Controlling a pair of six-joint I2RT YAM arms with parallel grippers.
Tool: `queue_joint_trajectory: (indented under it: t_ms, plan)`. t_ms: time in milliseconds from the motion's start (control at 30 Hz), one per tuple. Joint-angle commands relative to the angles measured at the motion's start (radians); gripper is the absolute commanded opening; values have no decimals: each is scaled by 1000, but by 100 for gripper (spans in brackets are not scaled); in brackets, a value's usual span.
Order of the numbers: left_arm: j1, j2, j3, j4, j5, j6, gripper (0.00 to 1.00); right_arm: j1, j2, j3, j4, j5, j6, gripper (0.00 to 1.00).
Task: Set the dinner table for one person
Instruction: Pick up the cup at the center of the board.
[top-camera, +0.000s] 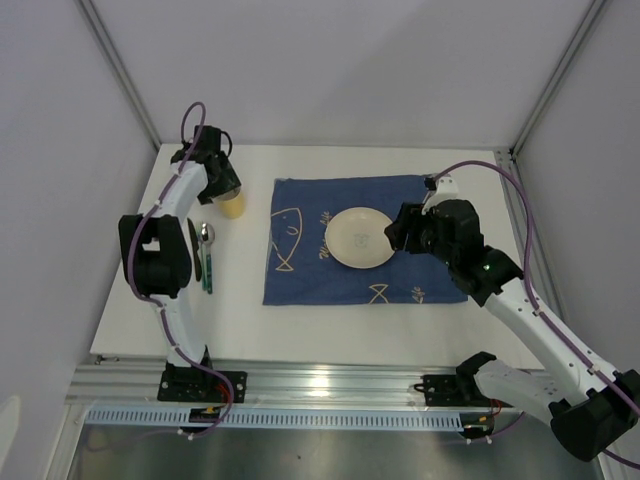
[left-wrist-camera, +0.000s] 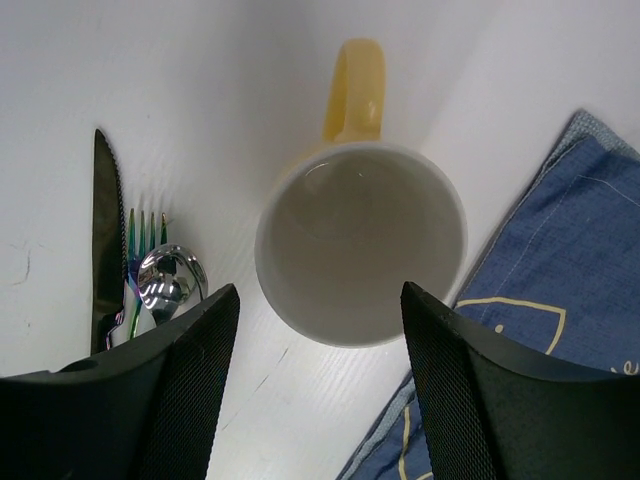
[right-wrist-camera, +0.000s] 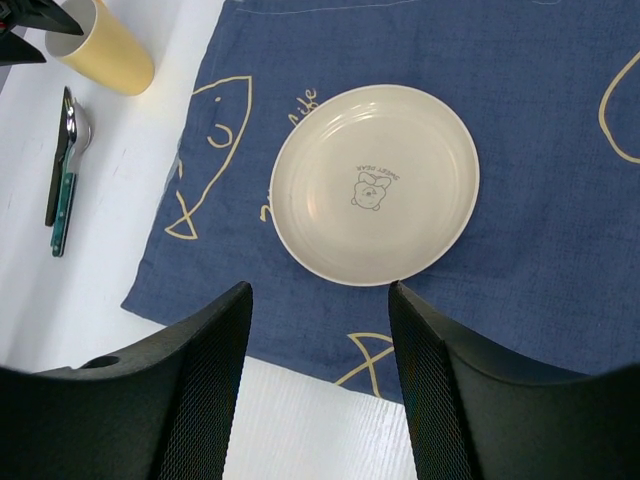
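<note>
Table lies white beneath everything, bearing a blue cloth with a plate on it. Left gripper hovers over a yellow mug, fingers spread. Right gripper hangs spread above the plate. Cutlery lies near the mug.

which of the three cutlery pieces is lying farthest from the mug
The knife, the black blade on the outer side; the shiny fork and spoon lie between it and the mug.

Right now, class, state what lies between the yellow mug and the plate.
A strip of bare white table, then blue cloth bearing a fish drawing; the right wrist view shows it best.
</note>
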Motion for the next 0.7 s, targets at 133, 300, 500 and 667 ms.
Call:
queue_joint_trajectory:
  t_ms: [133,300,500,667]
  plan:
    - [15,50,78,-28,-5,20,67,6,9,11,16,29,-16,59]
    - [18,78,79,-34,-3,30,57,6,15,5,18,40,-17,59]
    - [21,100,79,-42,15,42,40,6,22,-5,21,49,-17,58]
    - [27,118,78,-40,34,44,29,6,23,-6,22,53,-20,58]
